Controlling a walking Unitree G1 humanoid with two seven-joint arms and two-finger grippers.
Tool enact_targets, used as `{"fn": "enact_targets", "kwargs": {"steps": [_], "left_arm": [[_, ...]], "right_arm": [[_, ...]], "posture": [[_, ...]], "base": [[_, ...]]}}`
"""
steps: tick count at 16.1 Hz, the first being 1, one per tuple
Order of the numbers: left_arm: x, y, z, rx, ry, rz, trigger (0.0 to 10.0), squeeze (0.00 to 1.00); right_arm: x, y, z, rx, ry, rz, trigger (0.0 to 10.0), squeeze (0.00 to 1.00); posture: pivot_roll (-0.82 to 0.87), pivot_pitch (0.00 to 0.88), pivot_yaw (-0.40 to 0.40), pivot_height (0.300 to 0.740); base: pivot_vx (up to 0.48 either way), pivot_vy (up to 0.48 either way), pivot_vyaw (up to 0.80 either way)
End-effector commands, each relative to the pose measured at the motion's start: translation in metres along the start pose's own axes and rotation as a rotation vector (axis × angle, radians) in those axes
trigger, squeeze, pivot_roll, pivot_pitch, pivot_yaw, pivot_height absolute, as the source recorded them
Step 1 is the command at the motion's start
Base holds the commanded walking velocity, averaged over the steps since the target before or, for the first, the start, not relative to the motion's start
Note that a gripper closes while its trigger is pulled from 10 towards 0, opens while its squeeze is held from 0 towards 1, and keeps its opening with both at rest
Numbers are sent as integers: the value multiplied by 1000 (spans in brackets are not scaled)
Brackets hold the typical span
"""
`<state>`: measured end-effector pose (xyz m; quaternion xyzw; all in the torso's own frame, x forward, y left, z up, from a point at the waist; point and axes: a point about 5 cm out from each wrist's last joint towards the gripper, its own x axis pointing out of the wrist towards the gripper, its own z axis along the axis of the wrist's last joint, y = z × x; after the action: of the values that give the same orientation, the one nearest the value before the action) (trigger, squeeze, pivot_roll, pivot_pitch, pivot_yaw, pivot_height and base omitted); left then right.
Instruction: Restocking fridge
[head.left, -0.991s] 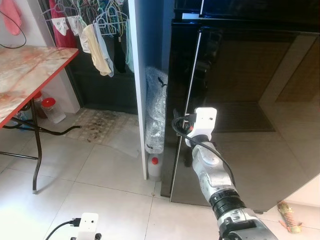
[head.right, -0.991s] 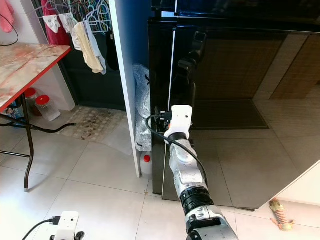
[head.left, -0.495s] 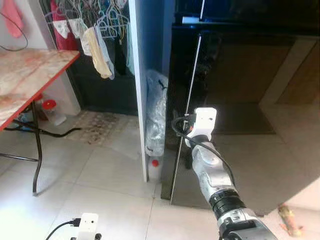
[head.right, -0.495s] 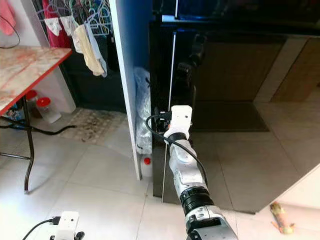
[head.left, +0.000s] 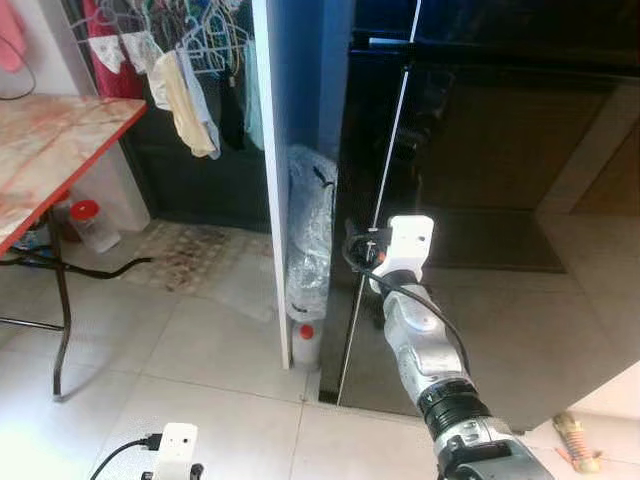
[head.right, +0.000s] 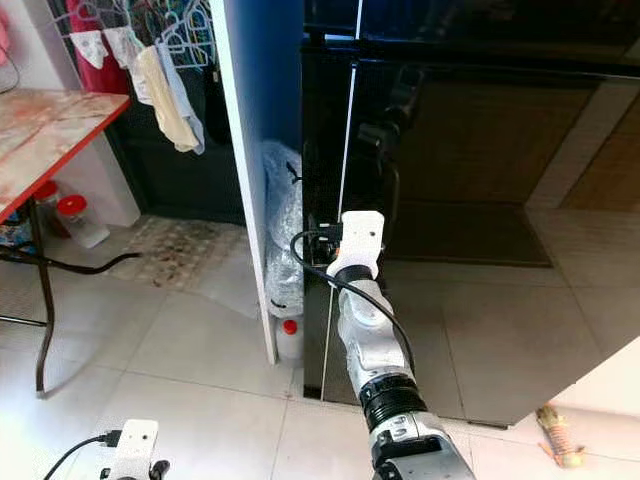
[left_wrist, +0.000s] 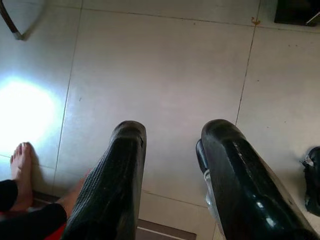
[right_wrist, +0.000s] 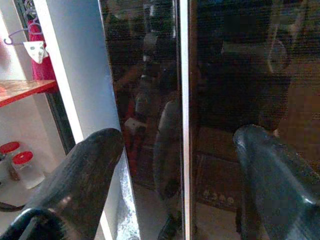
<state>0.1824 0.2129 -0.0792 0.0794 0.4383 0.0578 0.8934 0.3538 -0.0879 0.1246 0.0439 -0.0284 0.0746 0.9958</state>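
Right gripper (right_wrist: 180, 165) spread wide, empty, at the black fridge (head.left: 480, 200) door edge. Left gripper (left_wrist: 172, 170) open, empty, over floor tiles (left_wrist: 160, 65); wrist view catches a person's bare foot (left_wrist: 20, 167).

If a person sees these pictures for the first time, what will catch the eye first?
Most striking is the tall glossy black fridge on the right, its doors shut and mirroring the room. The silver right arm reaches toward its left edge, with the open right gripper close to the door's pale vertical strip. To the left, clothes on hangers hang beyond a marble-patterned table.

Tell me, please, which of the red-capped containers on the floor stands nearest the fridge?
The red-capped bottle tucked in the gap between the white wall panel and the black fridge, below the plastic bag. The red-lidded jar sits far off, under the table.
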Motion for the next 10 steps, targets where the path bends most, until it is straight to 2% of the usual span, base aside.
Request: {"fn": "enact_targets", "kwargs": {"steps": [1, 10], "left_arm": [[0, 1, -2, 9, 9, 5, 10000, 0], [0, 0, -2, 10, 5, 5, 10000, 0]], "right_arm": [[1, 0, -3, -1, 30, 1, 10000, 0], [1, 0, -3, -1, 28, 5, 10000, 0]], "posture": [[-143, 0, 4, 740], [-141, 0, 0, 740]], "base": [[304, 0, 0], [332, 0, 0]]}}
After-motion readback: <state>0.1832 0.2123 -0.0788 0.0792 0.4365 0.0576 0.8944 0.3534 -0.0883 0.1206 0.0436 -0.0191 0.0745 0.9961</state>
